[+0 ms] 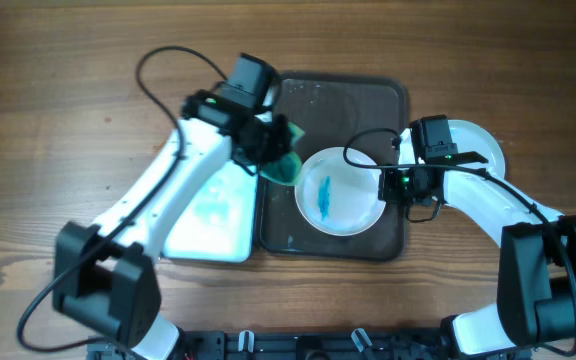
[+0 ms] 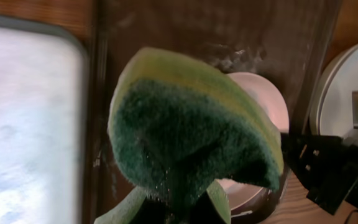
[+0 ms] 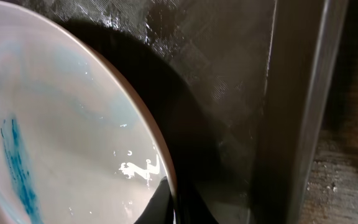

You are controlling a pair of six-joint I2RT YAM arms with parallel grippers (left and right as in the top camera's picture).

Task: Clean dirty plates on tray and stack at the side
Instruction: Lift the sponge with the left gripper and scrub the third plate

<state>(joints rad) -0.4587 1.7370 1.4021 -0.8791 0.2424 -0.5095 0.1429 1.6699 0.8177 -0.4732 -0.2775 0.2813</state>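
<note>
Overhead | left jaws clamp sponge [image 1: 286, 163] | right jaws grip stained plate [image 1: 340, 192] rim over tray [image 1: 368, 95]

Bare tray [image 1: 348, 105] floor beyond the smeared plate [image 1: 340, 192]; sponge [image 1: 286, 163] at its left rim, right tool [image 1: 388, 186] at its right.

Plate [image 1: 340, 192] on tray [image 1: 368, 95], sponge [image 1: 286, 165] alongside.

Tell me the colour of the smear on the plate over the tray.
Blue, a streak on the white plate; clearest in the right wrist view.
</note>
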